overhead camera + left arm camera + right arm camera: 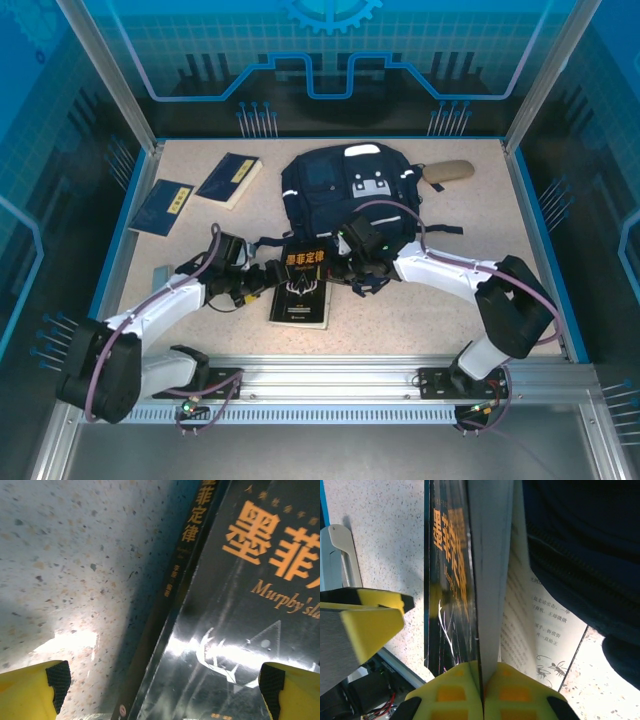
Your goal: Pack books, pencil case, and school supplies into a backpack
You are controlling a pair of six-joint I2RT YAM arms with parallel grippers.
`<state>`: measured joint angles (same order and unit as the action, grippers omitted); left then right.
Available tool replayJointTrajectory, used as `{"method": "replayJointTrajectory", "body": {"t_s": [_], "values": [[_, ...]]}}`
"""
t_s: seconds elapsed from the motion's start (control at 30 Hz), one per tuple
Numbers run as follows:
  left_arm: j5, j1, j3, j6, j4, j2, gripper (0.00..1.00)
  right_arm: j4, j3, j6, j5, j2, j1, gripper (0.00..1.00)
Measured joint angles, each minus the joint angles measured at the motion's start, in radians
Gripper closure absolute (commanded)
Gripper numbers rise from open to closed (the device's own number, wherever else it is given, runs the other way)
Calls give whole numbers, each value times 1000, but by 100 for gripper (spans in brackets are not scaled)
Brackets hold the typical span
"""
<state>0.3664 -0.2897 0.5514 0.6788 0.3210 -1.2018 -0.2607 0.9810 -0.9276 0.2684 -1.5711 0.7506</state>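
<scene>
The black book with gold-orange print (300,292) lies at the table's middle front, just below the navy backpack (350,185). My right gripper (482,695) is shut on the book's cover and some pages (490,580), lifting them so that a printed page (540,625) shows. In the top view the right gripper (350,274) sits at the book's upper right edge. My left gripper (165,700) is open wide over the book's spine edge (240,605), one fingertip (55,680) above bare table; the left gripper (262,283) is at the book's left side. Two navy books (165,207) (231,180) lie far left. The tan pencil case (450,172) rests right of the backpack.
A small grey flat item (162,272) lies near the table's left edge. A blue rim (120,225) and metal frame posts border the table. The backpack's dark fabric (585,545) hangs close beside the opened book.
</scene>
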Motion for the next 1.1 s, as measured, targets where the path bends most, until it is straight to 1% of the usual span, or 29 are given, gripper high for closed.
{"method": "replayJointTrajectory", "body": {"t_s": [0.2, 0.37, 0.43, 0.47, 0.57, 0.67, 0.73, 0.77, 0.8, 0.87, 0.93, 0.97, 1.03, 1.1], "values": [[89, 0, -12, 1, -111, -66, 3, 3, -17, 6, 41, 42, -30, 99], [191, 0, -26, 3, -232, -88, 10, 19, -37, 5, 69, 53, -49, 99], [224, 0, -34, 3, -270, -93, 15, 32, -47, 2, 82, 53, -56, 99], [237, 0, -37, 3, -285, -94, 19, 38, -51, 1, 85, 54, -59, 99], [254, 0, -44, 2, -305, -96, 42, 45, -61, -5, 92, 58, -70, 98], [253, 7, -47, 13, -304, -99, 61, 43, -69, -10, 92, 68, -84, 97], [248, 8, -50, 29, -304, -99, 75, 38, -70, -11, 92, 75, -90, 94], [245, 9, -50, 29, -300, -98, 80, 34, -70, -11, 90, 77, -91, 92], [240, 10, -51, 29, -296, -92, 85, 27, -70, -11, 84, 79, -92, 87], [234, 8, -50, 27, -275, -58, 91, 22, -70, -10, 69, 83, -92, 69], [204, 5, -45, 28, -214, 5, 95, 13, -70, -14, 41, 98, -93, 39], [185, 6, -37, 25, -171, 33, 96, 9, -72, -14, 23, 111, -93, 30], [132, 4, -9, 13, -69, 100, 98, 7, -82, -13, -19, 159, -94, 19], [80, 5, 23, 0, 29, 166, 98, 7, -98, -14, -61, 213, -95, 12]]}}
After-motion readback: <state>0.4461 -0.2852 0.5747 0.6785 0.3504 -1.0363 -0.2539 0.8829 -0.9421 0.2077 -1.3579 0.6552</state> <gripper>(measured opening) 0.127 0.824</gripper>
